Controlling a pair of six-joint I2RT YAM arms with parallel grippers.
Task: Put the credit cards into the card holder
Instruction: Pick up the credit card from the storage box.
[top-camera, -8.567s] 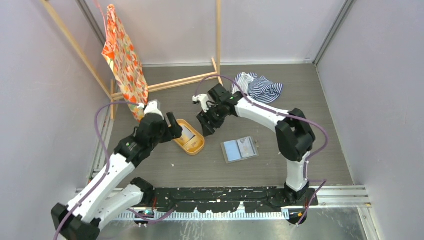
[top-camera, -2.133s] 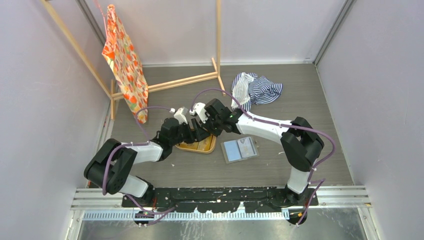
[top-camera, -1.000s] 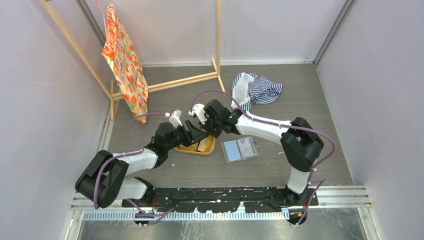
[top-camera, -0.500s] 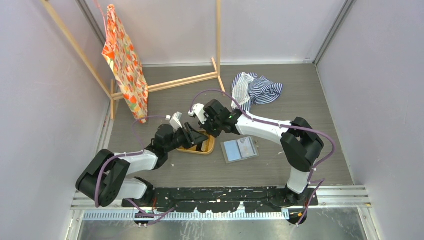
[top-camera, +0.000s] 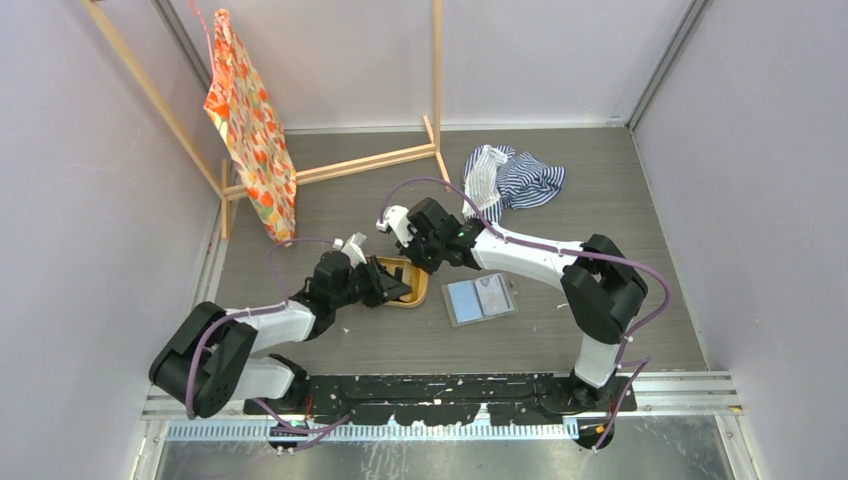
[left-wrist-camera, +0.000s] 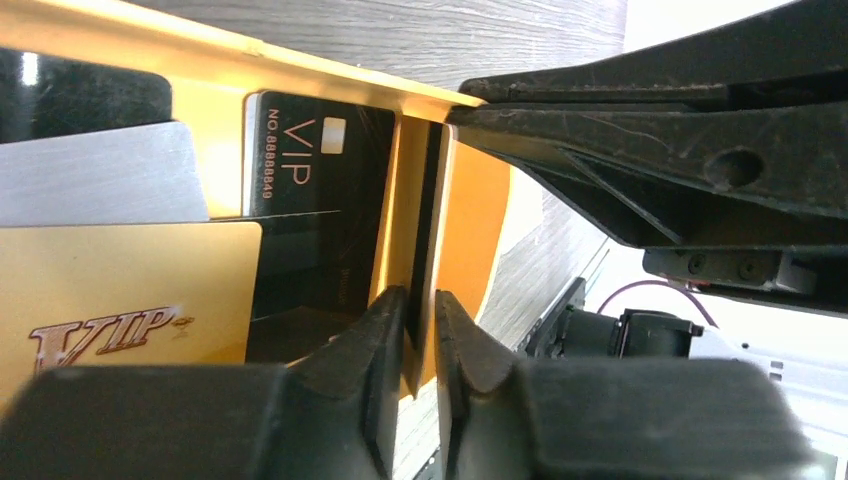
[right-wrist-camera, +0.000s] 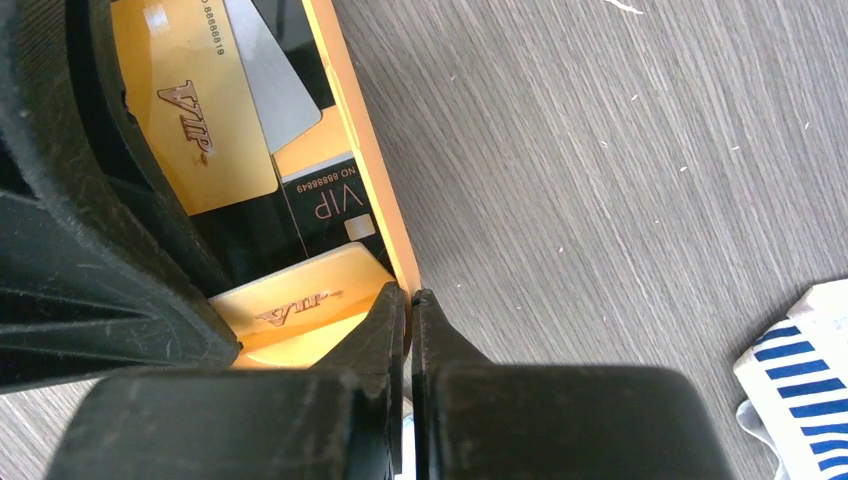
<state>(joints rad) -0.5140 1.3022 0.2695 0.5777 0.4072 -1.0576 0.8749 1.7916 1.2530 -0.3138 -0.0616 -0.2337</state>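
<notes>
The oval orange tray (top-camera: 421, 291) holds the credit cards. In the left wrist view a black VIP card (left-wrist-camera: 320, 180), a gold one (left-wrist-camera: 120, 290) and a silver one (left-wrist-camera: 100, 180) lie flat in it. A further credit card (left-wrist-camera: 428, 220) stands on edge by the tray wall (left-wrist-camera: 480, 230), and my left gripper (left-wrist-camera: 420, 300) is shut on it. My right gripper (right-wrist-camera: 408, 298) is shut on the tray's rim (right-wrist-camera: 355, 130), beside gold (right-wrist-camera: 195, 110) and black (right-wrist-camera: 330, 205) cards. The card holder (top-camera: 480, 298) lies open to the tray's right, apart from both grippers.
A striped cloth (top-camera: 513, 175) lies crumpled at the back right. A wooden rack (top-camera: 330, 165) stands at the back left with an orange patterned cloth (top-camera: 245, 120) hanging on it. Walls close in on both sides.
My left gripper's jaws have closed on the upright card, and its wrist has moved well down and to the right. The right arm has stayed on the rim.
</notes>
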